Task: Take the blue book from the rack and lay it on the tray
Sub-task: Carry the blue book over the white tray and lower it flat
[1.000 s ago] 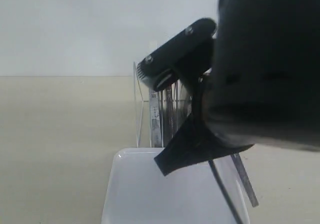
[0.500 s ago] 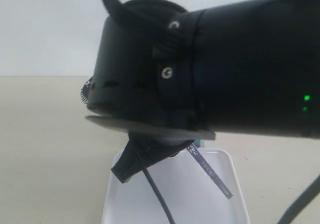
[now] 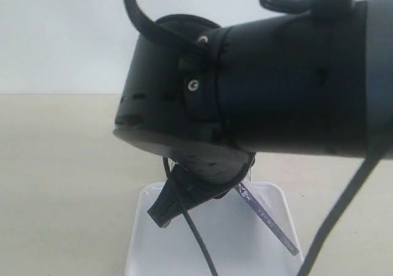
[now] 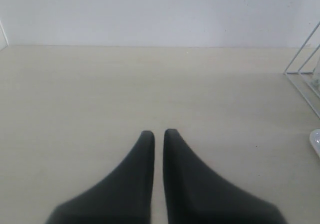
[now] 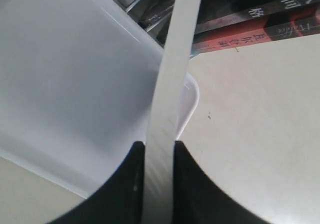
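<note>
My right gripper (image 5: 159, 145) is shut on the blue book (image 5: 172, 69), which shows here only as a pale strip of page edges running away between the fingers. In the exterior view the book's bluish spine (image 3: 268, 220) slants down to the right over the white tray (image 3: 233, 251). A dark fingertip (image 3: 166, 209) sits above the tray's left part. The tray (image 5: 65, 74) lies under the book on one side. The rack (image 4: 304, 64) shows as thin clear frames. My left gripper (image 4: 159, 133) is shut and holds nothing, over bare table.
Several books remain beyond the tray, one with a red-and-dark spine (image 5: 250, 32) and a darker one (image 5: 260, 8) beside it. The right arm's black body (image 3: 276, 85) fills most of the exterior view and hides the rack there. A white wall stands behind the beige table (image 4: 125, 89).
The right arm has swung across the exterior view and now covers the rack. The blue book has left the rack and hangs tilted over the tray, a little lower than half a second ago.
</note>
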Motion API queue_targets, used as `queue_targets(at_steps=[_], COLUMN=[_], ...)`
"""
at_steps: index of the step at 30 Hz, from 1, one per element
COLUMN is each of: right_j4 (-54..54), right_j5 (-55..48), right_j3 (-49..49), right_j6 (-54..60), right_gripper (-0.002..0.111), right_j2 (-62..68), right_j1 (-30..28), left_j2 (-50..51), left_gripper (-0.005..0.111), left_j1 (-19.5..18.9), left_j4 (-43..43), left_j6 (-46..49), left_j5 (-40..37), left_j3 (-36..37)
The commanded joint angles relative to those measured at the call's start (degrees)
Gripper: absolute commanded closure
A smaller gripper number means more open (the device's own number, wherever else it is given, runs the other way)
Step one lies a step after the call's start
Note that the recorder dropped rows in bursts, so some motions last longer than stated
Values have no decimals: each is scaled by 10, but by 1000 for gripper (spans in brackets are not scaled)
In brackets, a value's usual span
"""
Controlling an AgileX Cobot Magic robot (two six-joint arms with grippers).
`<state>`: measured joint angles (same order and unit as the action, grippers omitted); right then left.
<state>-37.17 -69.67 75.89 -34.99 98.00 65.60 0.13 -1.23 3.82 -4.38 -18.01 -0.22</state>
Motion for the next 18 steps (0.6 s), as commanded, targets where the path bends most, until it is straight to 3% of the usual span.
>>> queue_targets(at_steps=[1,5,7,14,16,18], right_j4=[19,34,37,38,47,62], right_j5=[-3,-3,-3,-3,-3,-3], right_j3=[1,1,1,1,3,14], right_j6=[9,9,4,-25,-37,-41], right_gripper=[108,108,102,49,48,53], right_j2=[30,46,47,46,46,44], right_j1=[-7,-6,-5,-5,-5,-5], left_j2=[-1,-1,-1,-1,-1,-1], left_gripper=[101,101,101,101,101,101], left_j1=[5,5,5,5,5,5], left_j4=[2,2,2,2,2,2], left_j6=[1,1,1,1,1,1], left_j5=[4,4,4,4,4,4], left_j3=[2,2,2,2,2,2])
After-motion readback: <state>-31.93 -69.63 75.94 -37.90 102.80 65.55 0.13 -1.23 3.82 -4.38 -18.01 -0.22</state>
